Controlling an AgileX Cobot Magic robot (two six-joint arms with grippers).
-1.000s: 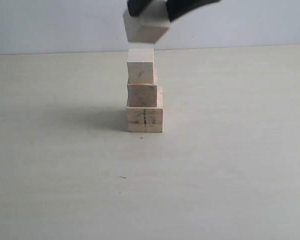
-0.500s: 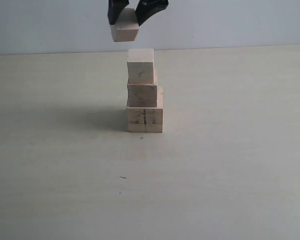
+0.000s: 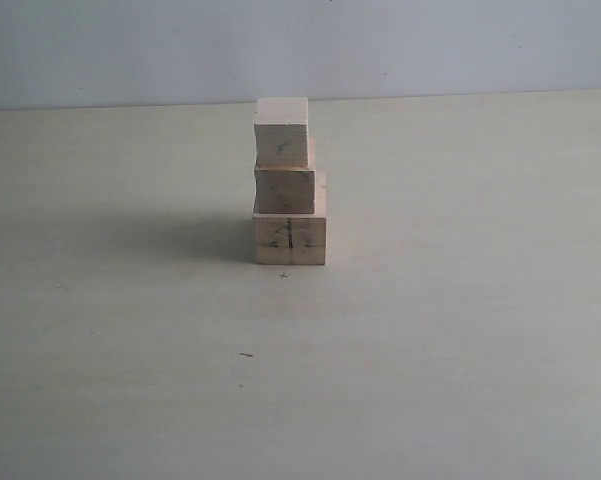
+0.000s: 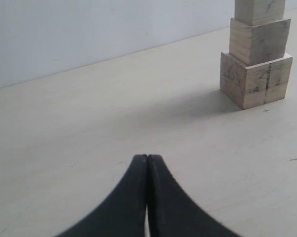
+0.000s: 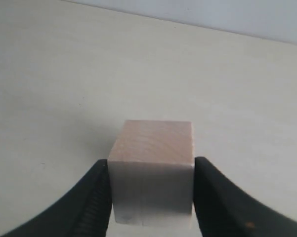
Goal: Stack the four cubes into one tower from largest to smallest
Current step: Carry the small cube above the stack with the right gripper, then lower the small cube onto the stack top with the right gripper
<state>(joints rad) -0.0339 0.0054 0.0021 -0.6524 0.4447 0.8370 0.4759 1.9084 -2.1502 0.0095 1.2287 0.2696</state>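
a three-level tower (image 3: 288,185) is seen on the table (image 3: 460,330) in the exterior view: the largest cube (image 3: 290,238), marked by a dark seam, is at the bottom, a second cube (image 3: 284,190) is set on it, and a third cube (image 3: 282,132) is on top, shifted slightly toward the left edge. neither arm is caught by that view.

the fourth cube (image 5: 153,163) is pinched on two opposite faces by the jaws of the right gripper (image 5: 152,170) and is held clear of the table; the tower is not shown in the right wrist view. the jaws of the left gripper (image 4: 147,163) are pressed together on nothing, low over the table and well apart from the tower.

the step in hand is judged to be the last placement. for the next move, the held cube has to be brought over the third cube, centred and squared, lowered until it is seated, and only then released, so that the column is not nudged.
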